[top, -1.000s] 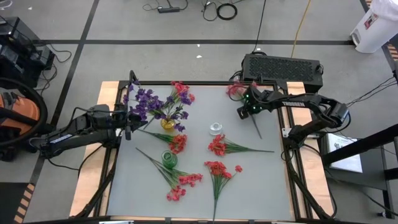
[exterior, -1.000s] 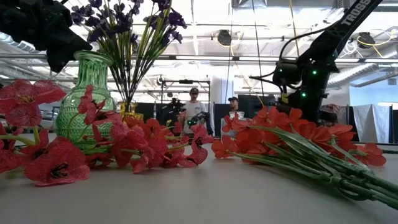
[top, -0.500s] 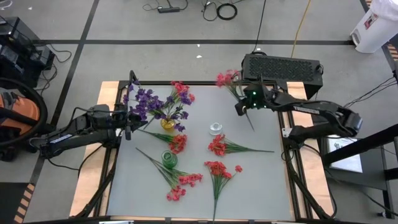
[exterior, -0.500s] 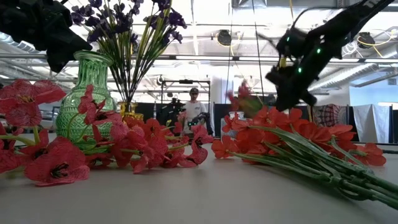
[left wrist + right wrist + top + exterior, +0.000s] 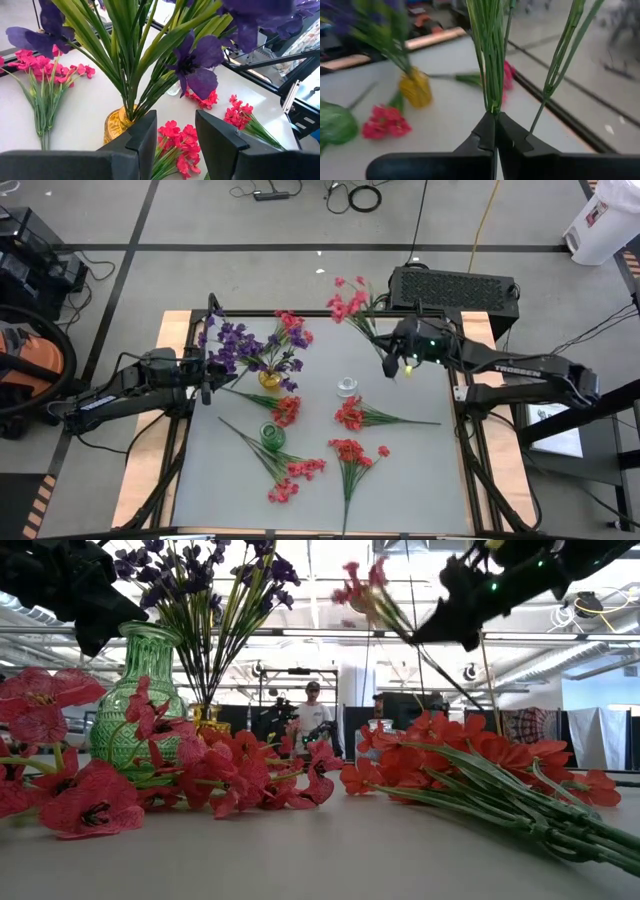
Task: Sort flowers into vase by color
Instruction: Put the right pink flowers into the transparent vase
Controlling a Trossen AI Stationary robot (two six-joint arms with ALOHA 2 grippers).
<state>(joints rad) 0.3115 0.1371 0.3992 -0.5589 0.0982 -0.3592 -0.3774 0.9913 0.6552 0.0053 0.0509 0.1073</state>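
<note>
Two arms are over the desk (image 5: 420,470). At nine o'clock the left pincer (image 5: 175,132) hangs by the gold vase (image 5: 269,378) with its jaws parted and nothing between them; that vase already carries the purple flowers (image 5: 235,342). Just below sits the green vase (image 5: 273,436), and the clear vase (image 5: 347,386) stands near the middle. Loose pink-red flowers (image 5: 350,452) lie scattered from the centre down to six o'clock, with one more cluster up at twelve beside the purple bunch.

Over at two o'clock the right pincer (image 5: 495,131) is clamped tight on the green stems of a lifted pink-red sprig (image 5: 346,298), blossoms pointing away toward the far edge.

These sprigs look feather-light and springy; I'd guess the thin stems flex and the heads wobble. Low on the stems, as here, seems the sensible hold, keeping blossoms uncrushed and the stem tips free for a vase mouth.

The desk is smooth pale grey, wood-edged. Beyond lies a concrete workshop floor with cables, and two people stand far back.
</note>
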